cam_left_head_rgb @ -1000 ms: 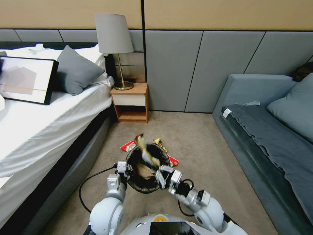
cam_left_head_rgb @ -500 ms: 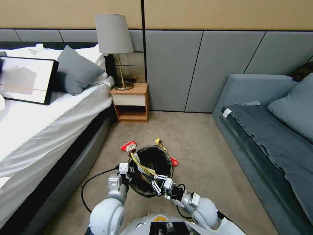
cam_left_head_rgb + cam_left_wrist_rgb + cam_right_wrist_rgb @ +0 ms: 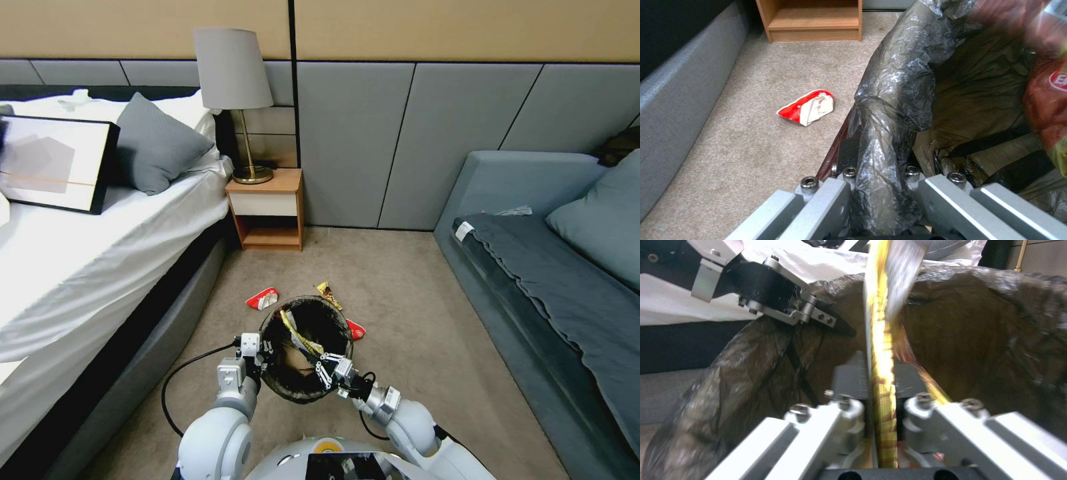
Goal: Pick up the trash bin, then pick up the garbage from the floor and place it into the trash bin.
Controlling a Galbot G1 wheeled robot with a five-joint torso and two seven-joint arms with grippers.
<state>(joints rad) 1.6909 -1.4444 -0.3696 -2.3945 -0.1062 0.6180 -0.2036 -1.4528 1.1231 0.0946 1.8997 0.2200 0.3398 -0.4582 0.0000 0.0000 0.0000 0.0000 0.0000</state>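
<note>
- The trash bin [image 3: 305, 350], lined with a dark crinkled bag folded over its rim, is held up off the carpet between the two arms, directly ahead of the robot.
- Its rim is pinched on the robot's left side by the left gripper [image 3: 261, 348]; in the left wrist view the bag-covered rim [image 3: 882, 160] is seen clamped tight between the two metal fingers [image 3: 826, 200].
- A long yellow wrapper [image 3: 298, 337] is between the fingers of the right gripper [image 3: 325, 371], which is set at the near edge of the bin's mouth; the wrapper slants away from the fingers across the inside of the bin.
- In the right wrist view the yellow strip [image 3: 882, 373] is seen between the slightly parted fingers [image 3: 849, 376], standing up from them against the bag's inner wall, with the left gripper [image 3: 818, 318] on the far rim.
- A red and white wrapper [image 3: 262, 299] lies on the carpet [image 3: 413, 320] beyond the left gripper, a little way from the bin; it is also seen in the left wrist view [image 3: 808, 107].
- A yellow-brown wrapper [image 3: 328, 294] lies just past the bin's far rim, and a red wrapper [image 3: 355, 329] lies close beside the bin on the right gripper's side.
- Farther off, a wooden nightstand [image 3: 268, 208] with a lamp [image 3: 235, 93] stands against the wall, a bed [image 3: 80, 247] is on the left arm's side and a grey sofa [image 3: 553, 267] on the right arm's side.
</note>
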